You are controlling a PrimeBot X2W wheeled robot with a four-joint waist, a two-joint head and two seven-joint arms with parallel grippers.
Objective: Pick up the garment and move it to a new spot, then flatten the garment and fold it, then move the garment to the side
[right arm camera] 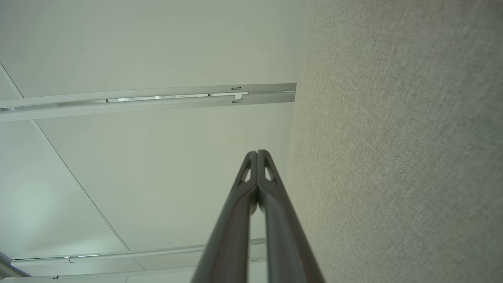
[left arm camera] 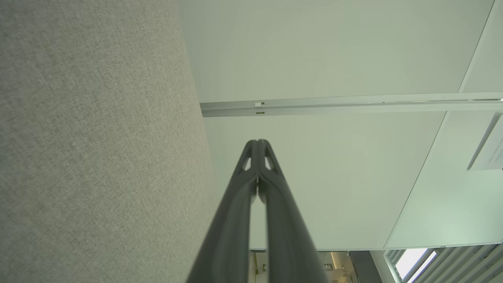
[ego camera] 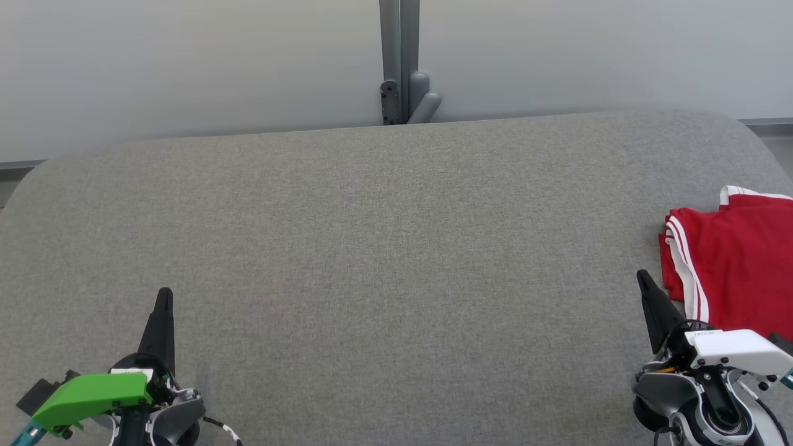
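The garment is red with white stripes along one edge and lies folded at the right edge of the grey table in the head view, partly cut off by the frame. My right gripper rests just left of it, shut and holding nothing, fingertips pressed together. My left gripper sits at the lower left of the table, far from the garment. It too is shut with nothing in it, its tips closed against each other.
A grey post with a bracket stands behind the table's far edge against a pale wall. Grey fabric surface stretches between the two grippers. Both wrist views look along the table edge toward white wall panels and a metal rail.
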